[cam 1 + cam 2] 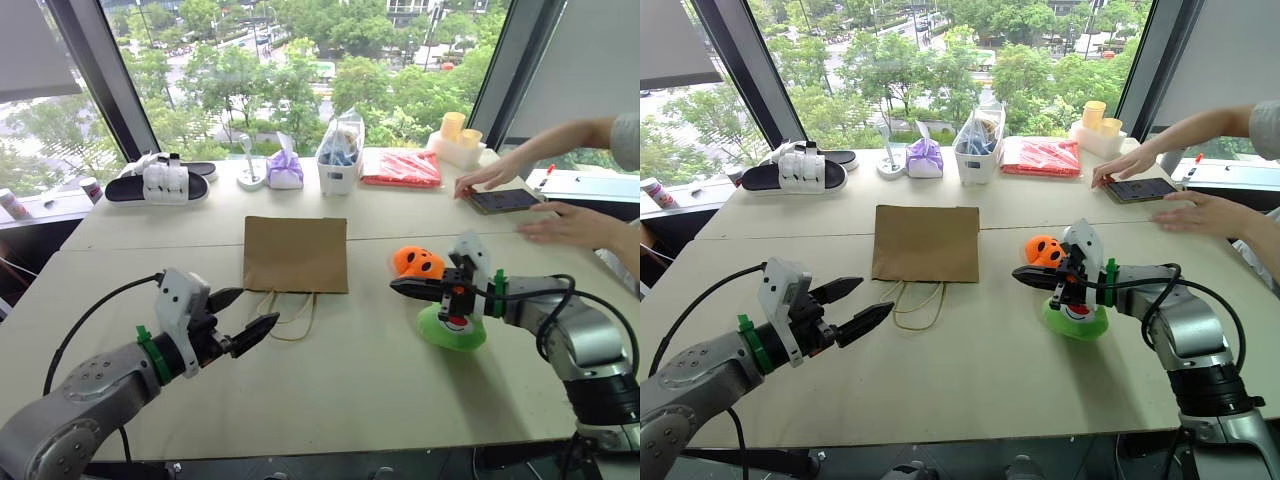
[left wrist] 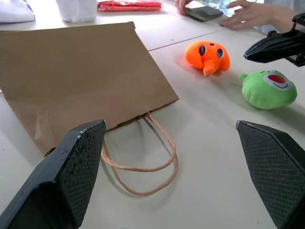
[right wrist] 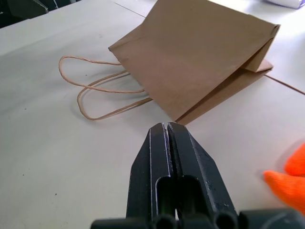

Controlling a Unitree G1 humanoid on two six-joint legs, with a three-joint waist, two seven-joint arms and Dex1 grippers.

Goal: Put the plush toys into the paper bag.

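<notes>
on table [image 1: 330,380], paper bag [image 1: 295,254] flat, toys [image 1: 418,263] outside

No readable text or labels anywhere here.

Paper bag [image 1: 295,254] lies flat mid-table [image 1: 330,390]; both plush toys [image 1: 418,263] at its three o'clock; handles [image 1: 290,315] at six.

Brown paper bag [image 1: 295,253] — orange plush toy [image 1: 417,262], lime-green plush toy [image 2: 268,88].
</notes>
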